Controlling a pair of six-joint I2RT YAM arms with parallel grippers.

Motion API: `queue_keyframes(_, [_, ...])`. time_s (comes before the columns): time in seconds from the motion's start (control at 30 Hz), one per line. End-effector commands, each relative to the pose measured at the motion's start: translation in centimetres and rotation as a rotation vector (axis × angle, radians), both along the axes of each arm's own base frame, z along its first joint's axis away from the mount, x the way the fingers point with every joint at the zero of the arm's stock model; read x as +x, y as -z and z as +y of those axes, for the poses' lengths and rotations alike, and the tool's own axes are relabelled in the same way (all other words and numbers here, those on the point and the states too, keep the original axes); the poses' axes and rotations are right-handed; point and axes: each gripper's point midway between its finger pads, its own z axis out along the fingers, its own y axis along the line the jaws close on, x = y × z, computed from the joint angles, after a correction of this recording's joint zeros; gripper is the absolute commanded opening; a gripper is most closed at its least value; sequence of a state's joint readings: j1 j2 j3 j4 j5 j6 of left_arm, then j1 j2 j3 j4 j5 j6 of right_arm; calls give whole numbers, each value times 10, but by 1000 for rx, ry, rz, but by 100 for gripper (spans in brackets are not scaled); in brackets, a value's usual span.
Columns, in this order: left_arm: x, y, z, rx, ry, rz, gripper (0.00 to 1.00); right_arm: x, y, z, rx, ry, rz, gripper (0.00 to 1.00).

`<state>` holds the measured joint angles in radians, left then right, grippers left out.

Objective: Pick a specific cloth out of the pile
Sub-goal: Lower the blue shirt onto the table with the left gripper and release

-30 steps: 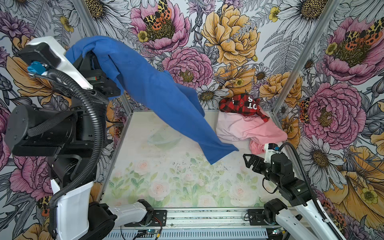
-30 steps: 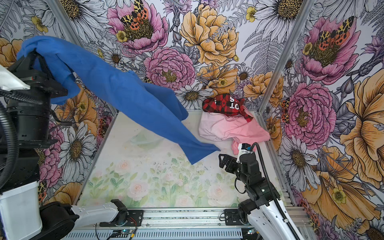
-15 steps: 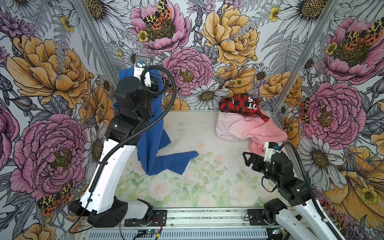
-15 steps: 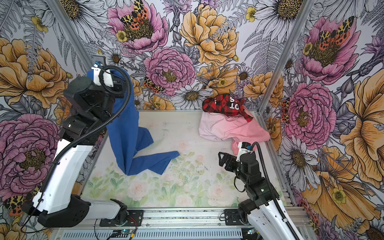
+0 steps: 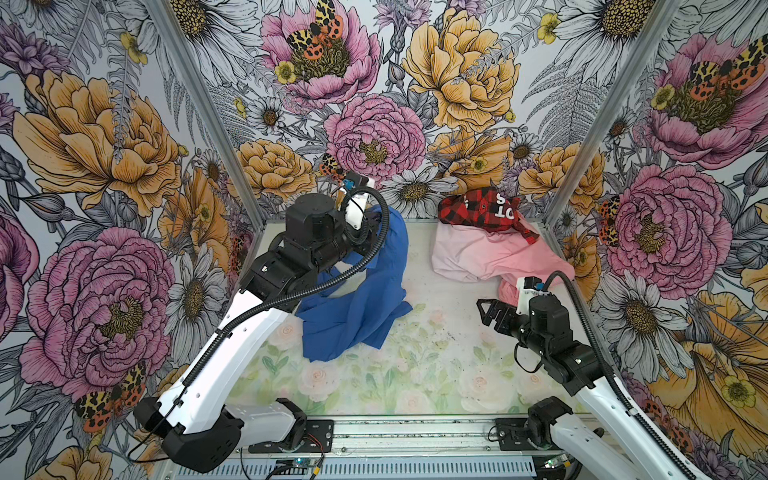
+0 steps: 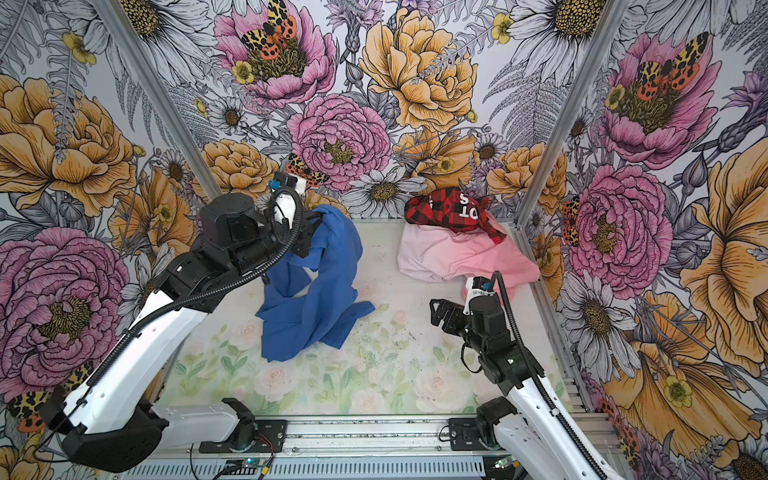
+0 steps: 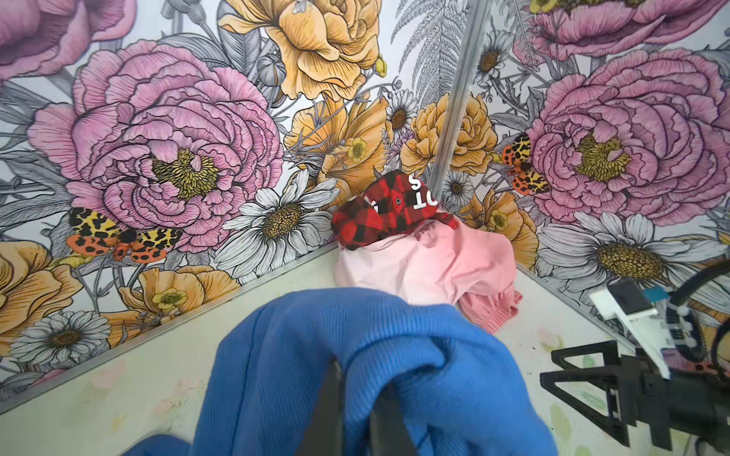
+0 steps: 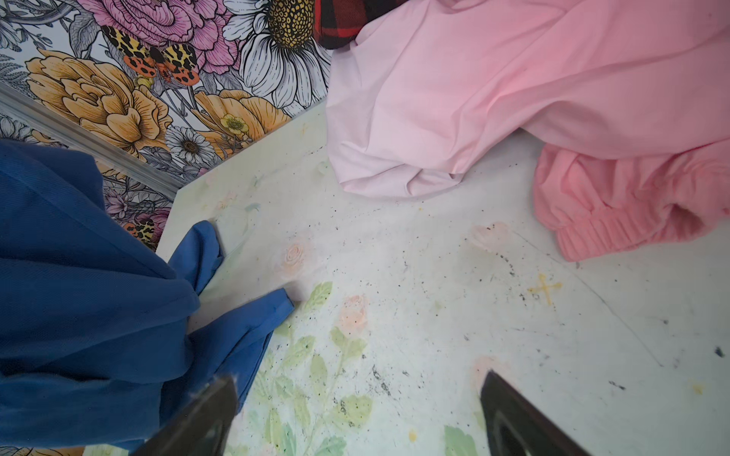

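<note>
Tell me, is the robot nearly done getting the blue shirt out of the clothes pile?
Nearly. Done: the blue cloth is out, with bare table between it and the pile in the far corner. In hand: the left gripper is shut on the cloth's upper part, and the rest is heaped on the table. Left: letting go. The right gripper is open and holds nothing.

- The cloth [image 5: 357, 299] on left half of the surface [image 5: 436, 365]: lower part heaped there, upper part draped over the left pincer [image 7: 355, 391].
- The pile [image 5: 490, 249] in far right corner, well apart from the cloth.
- Right pincer [image 5: 487, 316] before the pile, touching neither.
</note>
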<state>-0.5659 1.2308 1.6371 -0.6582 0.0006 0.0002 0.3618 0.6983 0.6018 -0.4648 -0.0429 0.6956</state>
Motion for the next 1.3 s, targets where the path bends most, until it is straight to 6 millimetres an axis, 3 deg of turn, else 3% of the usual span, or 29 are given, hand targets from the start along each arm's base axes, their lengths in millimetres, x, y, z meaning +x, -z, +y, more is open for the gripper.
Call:
queue_keyframes(0.0, [1,1,48,-81,-187,44,0,9,-5,11,6,-47,-42,97])
queue_keyframes(0.07, [8,41,87,12,-406,133,0,12,-6,13,10,-54,-48,97])
queue_keyframes(0.17, [1,99,126,106,-596,277,0,16,-11,18,25,-75,-77,97])
queue_keyframes(0.33, [-24,148,165,94,-734,394,0,15,-30,41,33,-217,-162,99])
queue_keyframes(0.43, [-30,177,170,88,-720,496,0,15,-36,52,8,-288,-184,100])
queue_keyframes(0.57, [-25,230,154,110,-641,685,0,19,-39,69,4,-351,-195,99])
queue_keyframes(0.73, [-39,283,104,109,-432,905,0,22,-41,92,19,-396,-215,100])
queue_keyframes(0.87, [-54,323,65,223,-319,999,0,28,-32,103,49,-398,-221,99])
queue_keyframes(1.03, [-31,346,13,143,-191,976,0,36,-25,114,80,-422,-200,99])
queue_keyframes(1.13, [-6,357,6,169,-205,936,0,35,-29,117,76,-436,-201,99])
queue_keyframes(1.17, [3,360,2,180,-198,923,2,35,-29,116,71,-431,-204,99])
queue_keyframes(1.2, [8,365,-1,194,-189,926,10,34,-29,114,68,-428,-204,99])
queue_keyframes(1.27, [7,371,-14,234,-99,954,45,32,-29,110,47,-423,-206,100])
